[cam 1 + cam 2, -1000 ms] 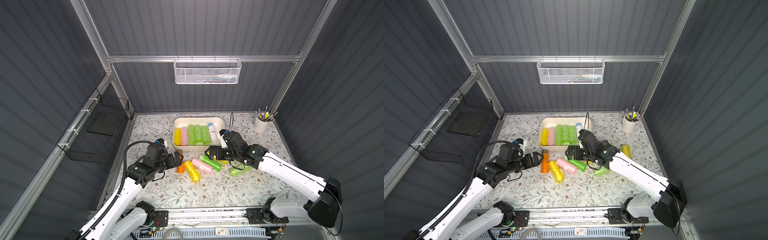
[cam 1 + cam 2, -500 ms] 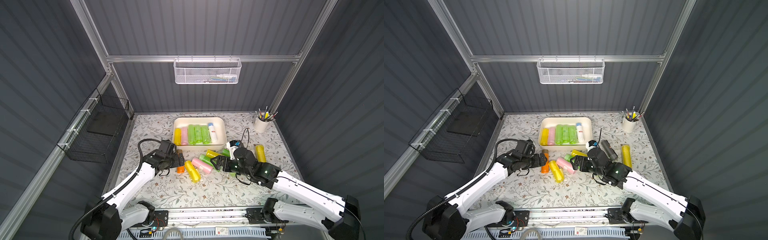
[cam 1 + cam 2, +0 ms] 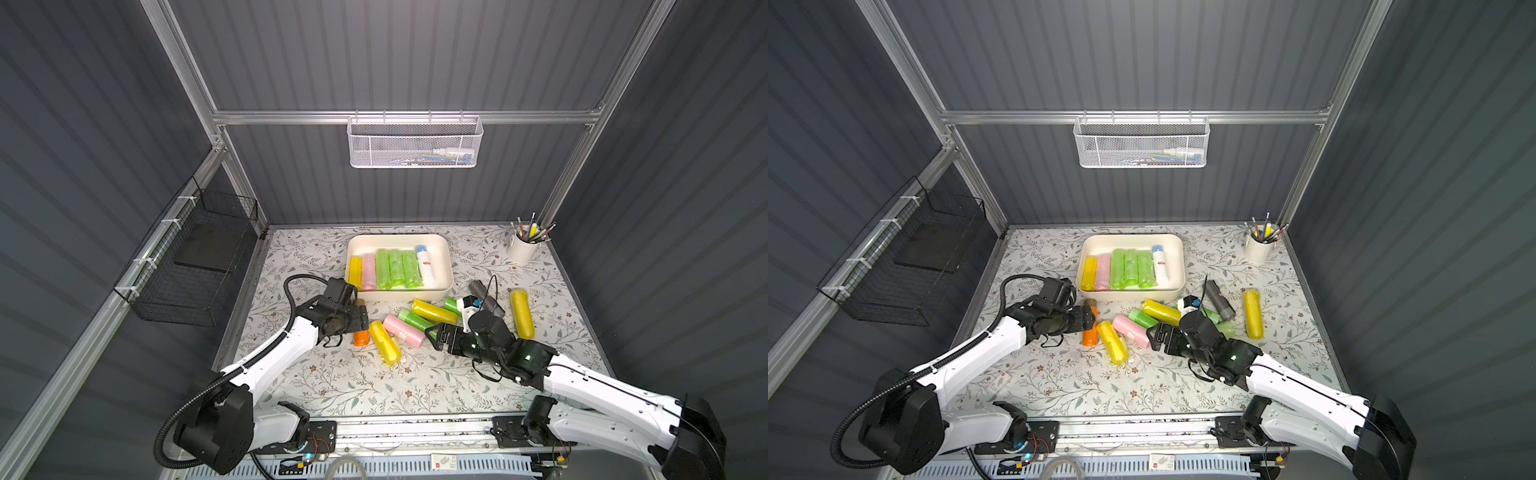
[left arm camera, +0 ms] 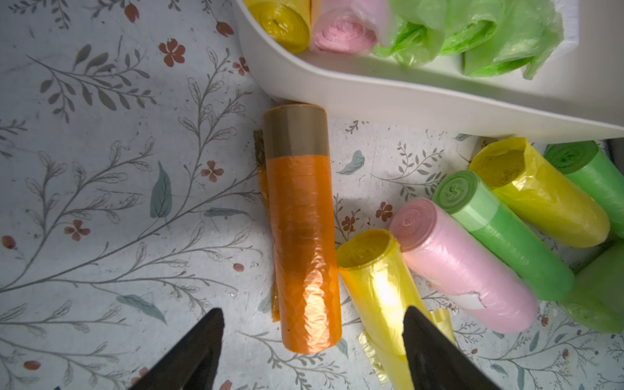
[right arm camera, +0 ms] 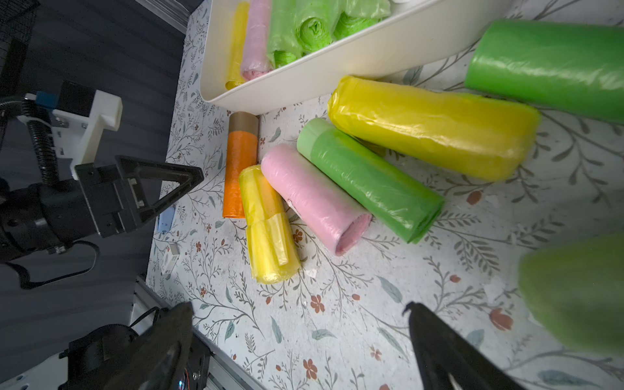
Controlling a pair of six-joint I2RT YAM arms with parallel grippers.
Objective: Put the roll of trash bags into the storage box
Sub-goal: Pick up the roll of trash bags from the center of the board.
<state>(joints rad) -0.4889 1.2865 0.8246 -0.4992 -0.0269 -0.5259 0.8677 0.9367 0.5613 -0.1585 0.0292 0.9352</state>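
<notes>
Trash-bag rolls lay partly sorted in both top views. Five of them, one yellow, one pink and three green, sat side by side in the storage box next to a white tube. Rather more lay loose on the worktop just in front of the box, among them an orange roll, a pale yellow roll and a pink roll.

In the left wrist view, the left fingers stood apart on either side of the orange roll's near end, gripping nothing. The roll's far end lay just beside the box wall.

In the right wrist view, the right fingers were spread wide and empty over bare worktop, near the pink roll.

By my reckoning less than half the job was done, and the orange roll looked like the next one to be picked up.
</notes>
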